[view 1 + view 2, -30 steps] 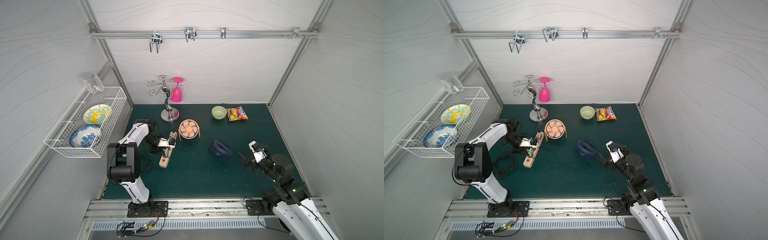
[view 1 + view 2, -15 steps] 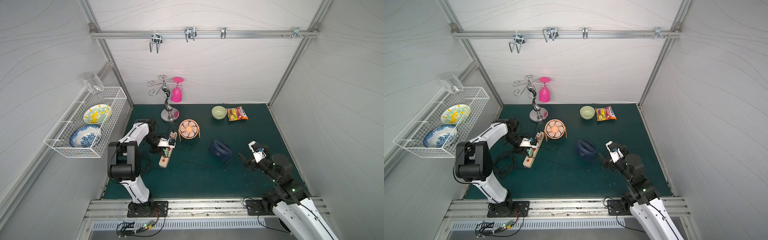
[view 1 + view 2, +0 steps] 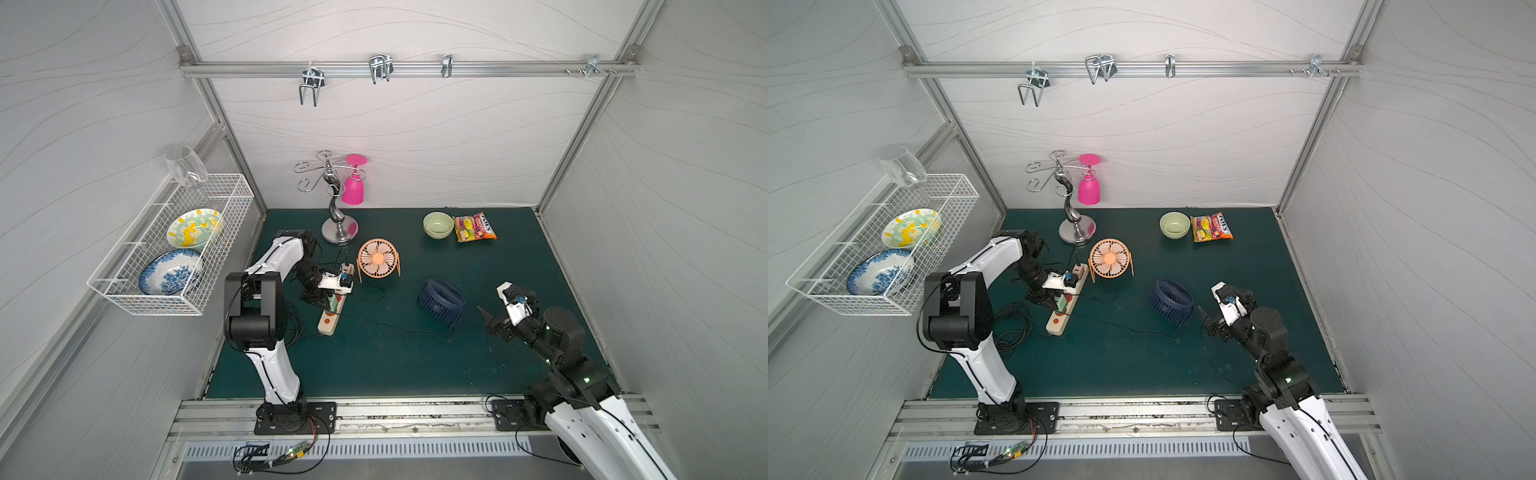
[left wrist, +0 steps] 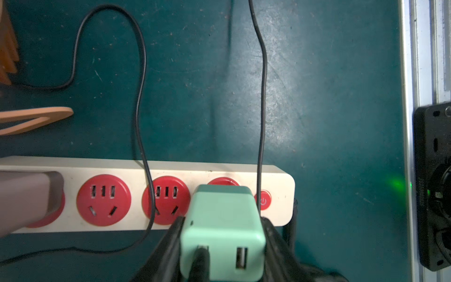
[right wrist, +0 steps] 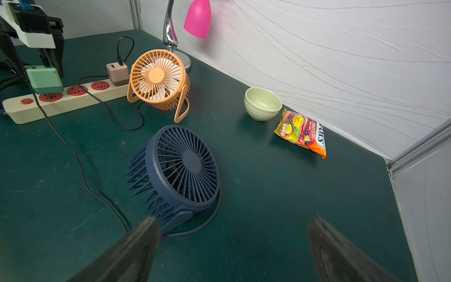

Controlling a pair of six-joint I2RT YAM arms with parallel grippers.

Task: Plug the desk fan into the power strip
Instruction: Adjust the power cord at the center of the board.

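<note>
Clock directions are read in the top views, with 12 o'clock at the back wall.

The power strip [image 3: 331, 320] lies on the green counter [image 3: 374, 365] at about 9 o'clock of its centre, its long side running toward 12 to 1 o'clock. The red switch [image 4: 263, 200] is at its near end.

The left arm rises from its base at the counter's 7 o'clock edge and reaches toward 12 o'clock. It folds at the wrist so that the left claw [image 4: 222, 227] comes down onto the strip. This claw is narrow and clamped on a mint-green USB charger [image 4: 223, 214], one black finger on each side. The charger sits over the socket next to the switch; whether its pins are fully seated cannot be told. A black cable [image 4: 262, 97] is plugged into one USB port of the charger. It trails over the strip and across the counter to the navy blue desk fan [image 5: 185, 166].

That fan stands at 3 o'clock of the strip, well apart from it. An orange desk fan [image 5: 157, 75] stands just beside the strip's far end, where a beige charger [image 5: 117, 73] is plugged in.

The right arm leans in from its base at 5 o'clock, low over the counter. The right claw [image 5: 234, 224] is at 4 o'clock of the navy fan, near it, spread wide and holding nothing.
</note>
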